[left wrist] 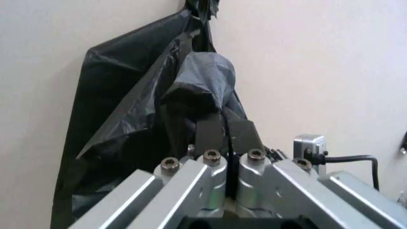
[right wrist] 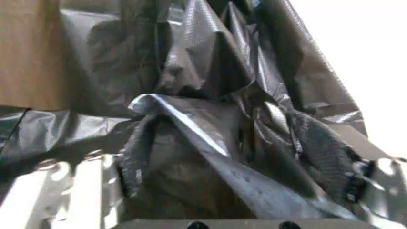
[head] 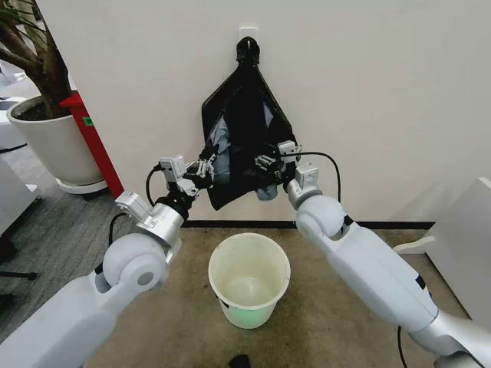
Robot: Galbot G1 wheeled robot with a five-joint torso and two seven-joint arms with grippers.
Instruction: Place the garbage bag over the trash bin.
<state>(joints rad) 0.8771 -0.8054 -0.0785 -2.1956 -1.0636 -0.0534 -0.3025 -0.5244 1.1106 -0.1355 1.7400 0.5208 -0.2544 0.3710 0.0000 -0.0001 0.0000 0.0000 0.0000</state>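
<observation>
Head view: the left tool [head: 205,167] is pinched shut on the left edge of the garbage bag [head: 242,126], which hangs against the wall above the trash bin [head: 247,278]. Thin, slippery film is being closed on by the right tool [head: 267,163]; opposite rim edges seem the sensible hold.

The head view looks forward and down at the wall [head: 383,92] and floor [head: 337,322]; both wrist views sit very close to the garbage bag [head: 242,130], their shared subject
</observation>
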